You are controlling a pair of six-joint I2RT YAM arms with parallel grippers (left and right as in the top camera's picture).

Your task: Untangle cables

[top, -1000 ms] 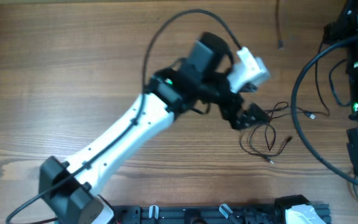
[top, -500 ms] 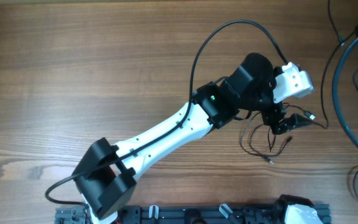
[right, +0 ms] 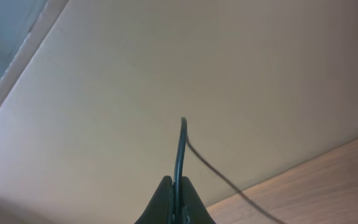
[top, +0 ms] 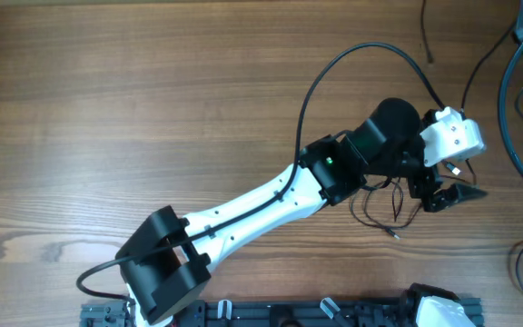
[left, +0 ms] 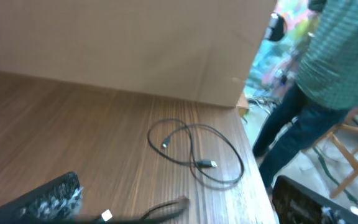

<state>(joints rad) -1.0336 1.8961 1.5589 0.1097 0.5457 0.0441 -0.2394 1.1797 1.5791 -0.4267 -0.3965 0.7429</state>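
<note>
Overhead: cables [top: 394, 207] lie tangled near the desk's [top: 107, 109] right edge, beside the left hand [top: 448, 193], which is wide open. Only the right wrist view shows the right hand [right: 174, 190] pinching one cable [right: 181, 149].

Left arm [top: 261, 195] reaches far rightward; left gripper [top: 449, 195] wide open; right gripper [right: 176, 198] pinched on a cable [right: 181, 143].

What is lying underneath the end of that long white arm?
Thin black cables lie looped on the wooden table, passing beneath the left arm near its wrist. Whatever part runs under the arm is covered.
</note>
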